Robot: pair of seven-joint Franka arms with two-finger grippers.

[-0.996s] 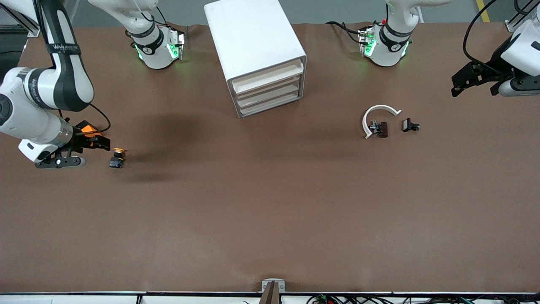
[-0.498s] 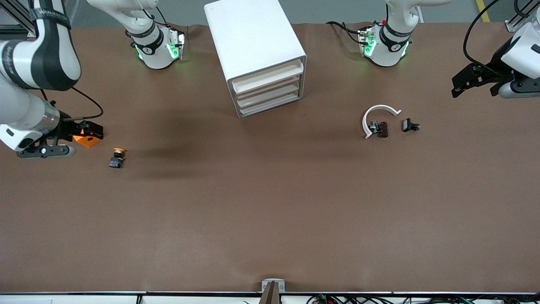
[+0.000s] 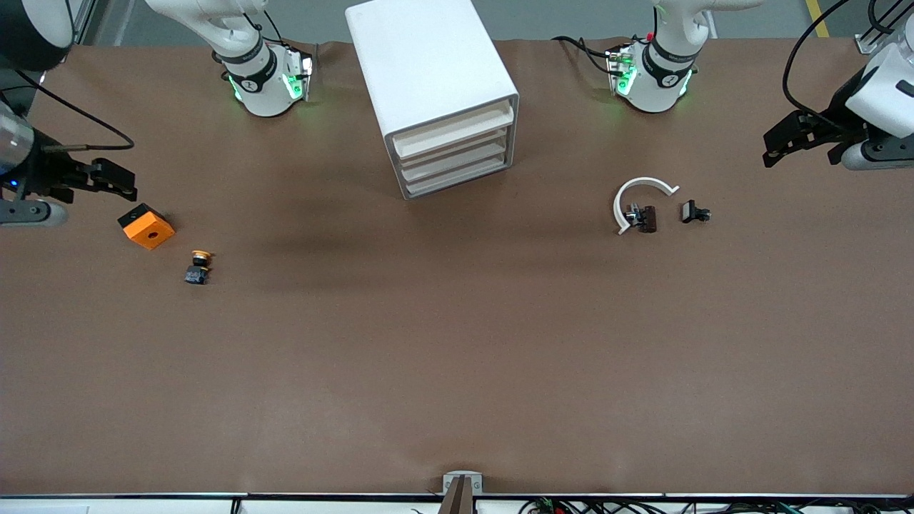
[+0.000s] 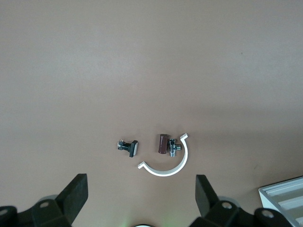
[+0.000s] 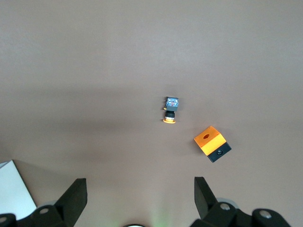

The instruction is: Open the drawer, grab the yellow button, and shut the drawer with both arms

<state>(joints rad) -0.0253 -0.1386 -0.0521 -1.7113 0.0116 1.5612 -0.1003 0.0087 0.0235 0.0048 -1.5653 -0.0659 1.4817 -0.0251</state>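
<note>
Nearest the front camera lies the button, on its side on the bare table toward the right arm's end, orange cap pointing away from that camera; the right wrist view shows it alone on the mat, touched by nothing. Just beside it, a little farther from the camera, sits the orange square block, also free. Lying out in the open like this, the button looks already taken from the cabinet, so that part of the task seems done.

Toward the left arm's end, a white curved band rests with small black clips beside it, well apart from everything else.

Farther again, the right gripper hangs over the table edge near the block, fingers spread wide and empty, clear of both pieces. The left gripper hovers at its own end of the table, likewise open with nothing in it; that arm appears to wait.

Farthest stands the white cabinet. Its top drawer looks pushed in flush with the two below, though from this height a slight gap would be hard to see.
</note>
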